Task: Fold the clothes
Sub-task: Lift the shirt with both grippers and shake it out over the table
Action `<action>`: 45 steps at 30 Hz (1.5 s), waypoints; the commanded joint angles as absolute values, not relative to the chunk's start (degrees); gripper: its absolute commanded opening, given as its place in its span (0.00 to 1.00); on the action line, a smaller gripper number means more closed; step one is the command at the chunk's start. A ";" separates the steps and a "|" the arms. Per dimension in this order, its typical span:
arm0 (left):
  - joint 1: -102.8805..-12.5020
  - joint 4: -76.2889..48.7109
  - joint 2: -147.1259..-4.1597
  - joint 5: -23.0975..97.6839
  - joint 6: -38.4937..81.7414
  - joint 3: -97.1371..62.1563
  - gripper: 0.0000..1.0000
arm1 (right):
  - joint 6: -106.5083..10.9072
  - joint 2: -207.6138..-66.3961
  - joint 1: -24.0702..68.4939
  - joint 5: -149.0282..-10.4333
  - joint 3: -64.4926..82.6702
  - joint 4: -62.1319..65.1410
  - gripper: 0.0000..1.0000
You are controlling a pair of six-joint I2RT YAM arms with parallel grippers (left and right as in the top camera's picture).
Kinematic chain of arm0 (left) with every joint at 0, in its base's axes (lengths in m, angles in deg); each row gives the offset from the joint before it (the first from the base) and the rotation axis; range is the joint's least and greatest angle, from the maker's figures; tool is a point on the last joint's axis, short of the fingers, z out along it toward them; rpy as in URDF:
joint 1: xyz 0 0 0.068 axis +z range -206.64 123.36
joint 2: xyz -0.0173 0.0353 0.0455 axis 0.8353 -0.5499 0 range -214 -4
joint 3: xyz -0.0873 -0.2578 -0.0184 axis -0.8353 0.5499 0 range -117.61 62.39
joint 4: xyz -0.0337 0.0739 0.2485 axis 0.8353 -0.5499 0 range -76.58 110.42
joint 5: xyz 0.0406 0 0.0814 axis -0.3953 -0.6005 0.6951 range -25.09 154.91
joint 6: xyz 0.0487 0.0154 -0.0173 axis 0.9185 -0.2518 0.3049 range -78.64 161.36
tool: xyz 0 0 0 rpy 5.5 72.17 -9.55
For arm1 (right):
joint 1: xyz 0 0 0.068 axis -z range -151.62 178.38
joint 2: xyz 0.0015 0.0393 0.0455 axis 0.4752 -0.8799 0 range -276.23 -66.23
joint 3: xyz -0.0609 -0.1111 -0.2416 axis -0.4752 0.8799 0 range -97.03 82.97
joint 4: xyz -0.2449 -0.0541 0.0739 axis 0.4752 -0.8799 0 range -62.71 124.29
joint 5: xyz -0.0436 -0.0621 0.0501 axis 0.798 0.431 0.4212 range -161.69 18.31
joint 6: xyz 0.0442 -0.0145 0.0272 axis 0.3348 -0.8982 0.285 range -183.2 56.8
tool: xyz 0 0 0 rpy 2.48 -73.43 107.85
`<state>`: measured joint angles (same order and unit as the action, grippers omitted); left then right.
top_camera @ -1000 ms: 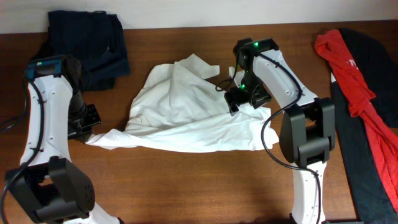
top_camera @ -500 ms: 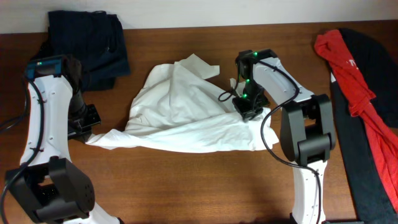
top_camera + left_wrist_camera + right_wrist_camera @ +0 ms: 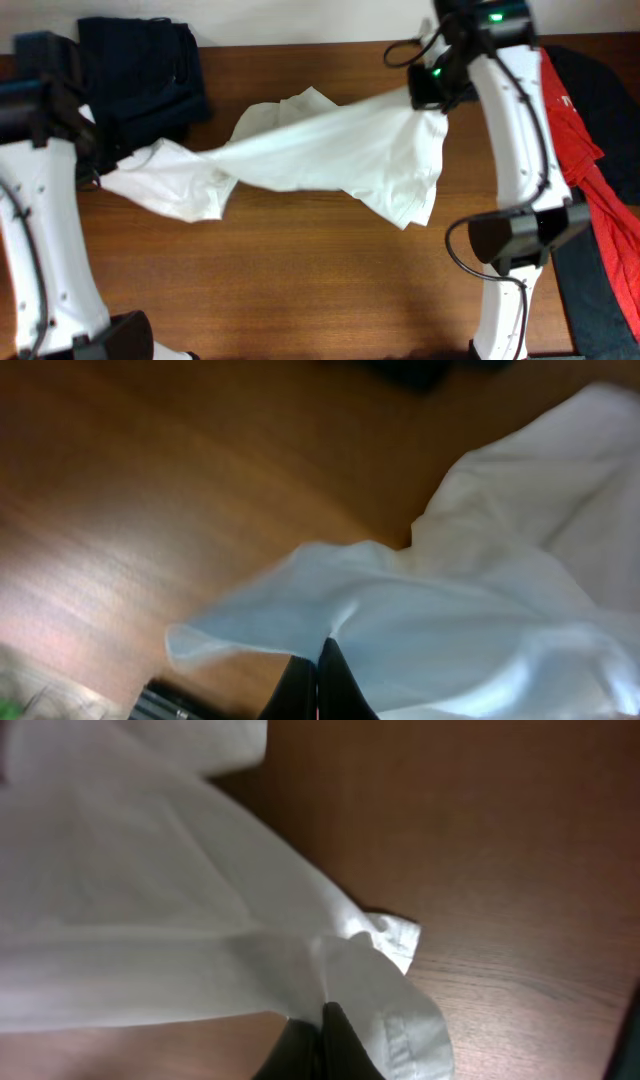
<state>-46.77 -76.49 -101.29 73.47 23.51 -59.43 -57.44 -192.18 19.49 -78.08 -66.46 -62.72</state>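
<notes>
Left end effector [image 3: 318, 665] and right end effector [image 3: 323, 1020] pinch white T-shirt [image 3: 330, 150], both mostly cropped.

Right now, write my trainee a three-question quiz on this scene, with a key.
1. True or false: the white T-shirt lies flat on the table, untouched.
2. What colour is the garment at the table's far edge beyond the left arm? A red, B navy, C white.
3. Fill in: the left gripper and the right gripper are each ____ on the white T-shirt.

Key: 1 false, it hangs stretched between both grippers; 2 B; 3 shut.
</notes>
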 commanded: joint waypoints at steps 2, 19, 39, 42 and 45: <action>-46.80 -76.29 -96.40 75.76 23.01 -76.09 0.01 | -54.27 -181.71 23.49 -75.46 -74.02 -63.03 0.04; -46.80 -75.28 -104.07 71.08 22.92 -92.85 0.00 | -53.85 -170.17 38.16 -77.91 -74.00 -62.39 0.04; -51.58 -66.08 -116.33 66.08 27.84 -95.61 0.00 | -55.93 -180.47 38.22 -91.85 -77.85 -63.05 0.04; -52.04 -74.82 -124.74 62.17 27.75 -82.65 0.00 | -57.40 -181.69 31.21 -88.03 -62.83 -62.92 0.04; -52.04 -76.31 -126.76 59.74 28.21 -77.18 0.00 | -57.13 -181.39 26.90 -86.06 -52.80 -63.05 0.04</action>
